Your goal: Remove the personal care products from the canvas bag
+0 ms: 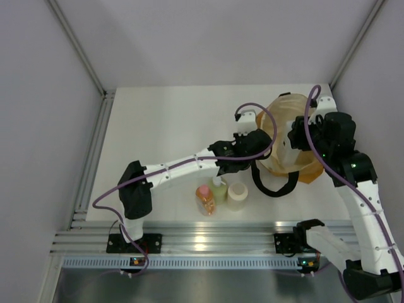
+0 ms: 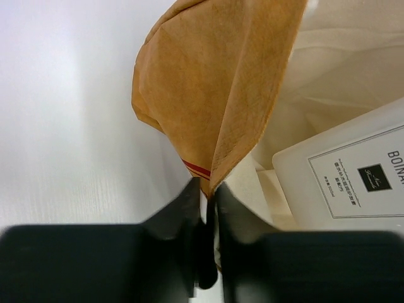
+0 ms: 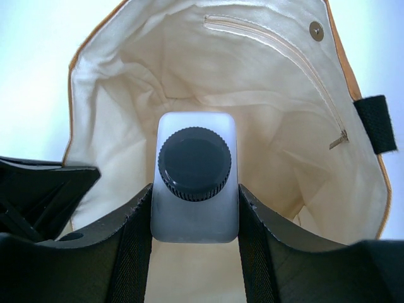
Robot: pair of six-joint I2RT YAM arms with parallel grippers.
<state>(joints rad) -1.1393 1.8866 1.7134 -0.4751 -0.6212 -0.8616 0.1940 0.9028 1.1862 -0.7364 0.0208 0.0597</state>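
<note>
The tan-orange canvas bag [image 1: 297,136] stands at the right of the table with its mouth open. My left gripper [image 2: 208,202] is shut on the bag's rim [image 2: 214,95] and holds it open. My right gripper [image 3: 194,208] is at the bag's mouth, shut on the clear-white bottle with a black cap [image 3: 194,165]; the cream lining [image 3: 252,95] lies behind it. The bottle's labelled side shows in the left wrist view [image 2: 353,177]. The orange bottle [image 1: 205,199], the yellow-green bottle [image 1: 219,188] and the squat cream bottle [image 1: 238,196] stand on the table near the front.
The bag's black loop handle [image 1: 274,184] lies on the table in front of the bag, beside the cream bottle. A metal rail [image 1: 189,243] runs along the table's near edge. Grey walls close in the table on the left, back and right.
</note>
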